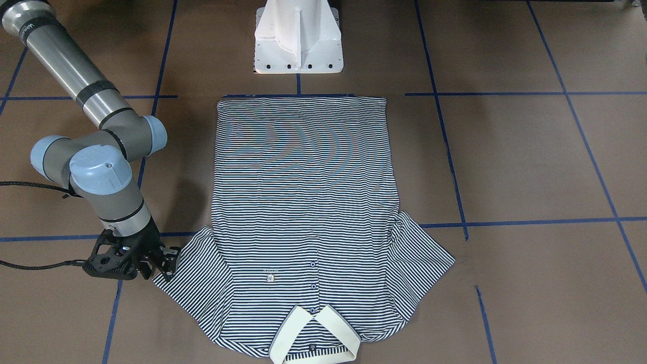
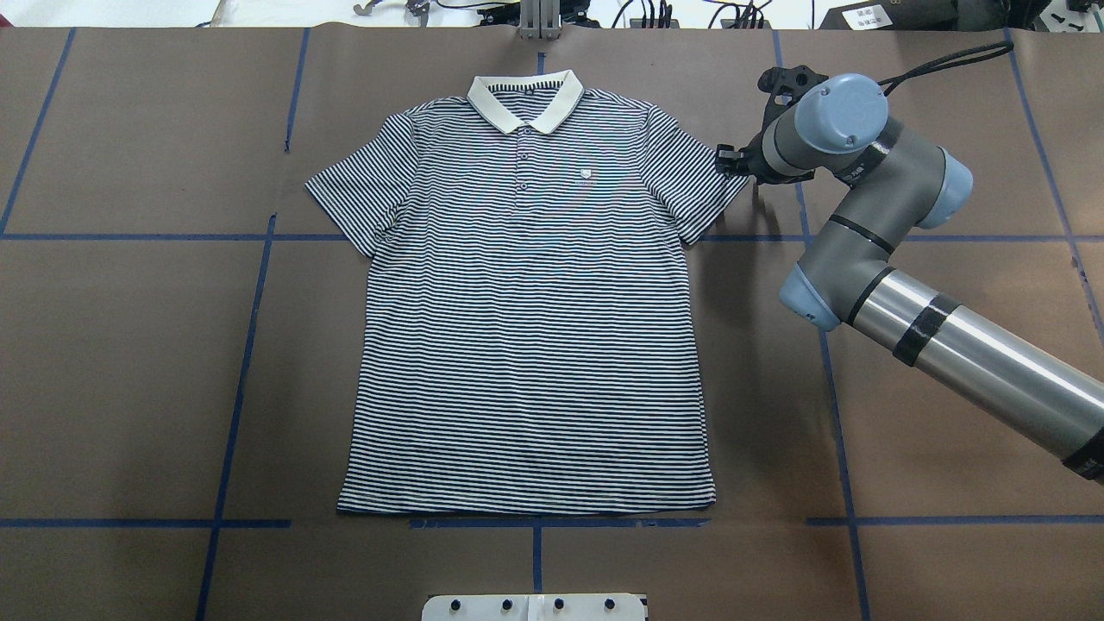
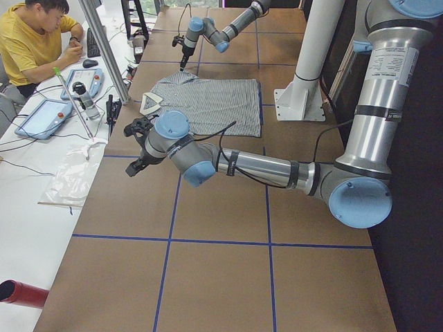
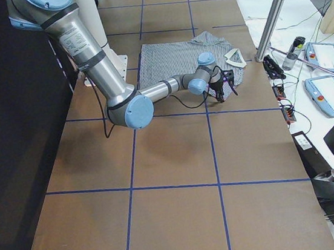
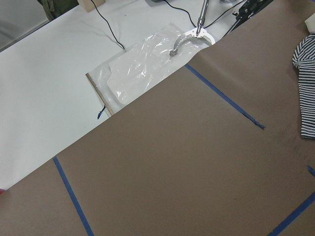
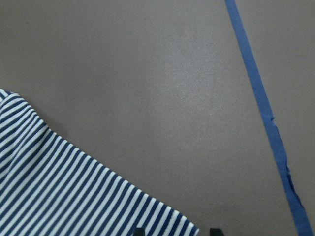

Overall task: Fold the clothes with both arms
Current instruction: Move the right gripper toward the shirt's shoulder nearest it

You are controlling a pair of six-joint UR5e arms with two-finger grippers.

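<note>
Where shirt (image 2: 526, 328) lies flat on table (image 2: 129, 388), collar at 12 o'clock overhead, right gripper (image 2: 729, 159) at 2 o'clock, jaws parted about sleeve corner (image 6: 189, 228), unclamped, fingertips (image 6: 140, 232) cropped. Left gripper (image 3: 133, 169): side view only, open or shut can't be told.

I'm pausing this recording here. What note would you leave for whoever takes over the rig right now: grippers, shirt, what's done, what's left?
Grippers: the right gripper is open, its fingertips at the hem corner of the sleeve on the robot's right, gripping nothing. The left gripper is over bare table beside the shirt; whether it is open or shut cannot be told.
Shirt: the polo shirt lies flat, buttons up, collar away from the robot, both sleeves spread.
Done: no fold visible.
Left: all folds, likely starting with this sleeve.
</note>
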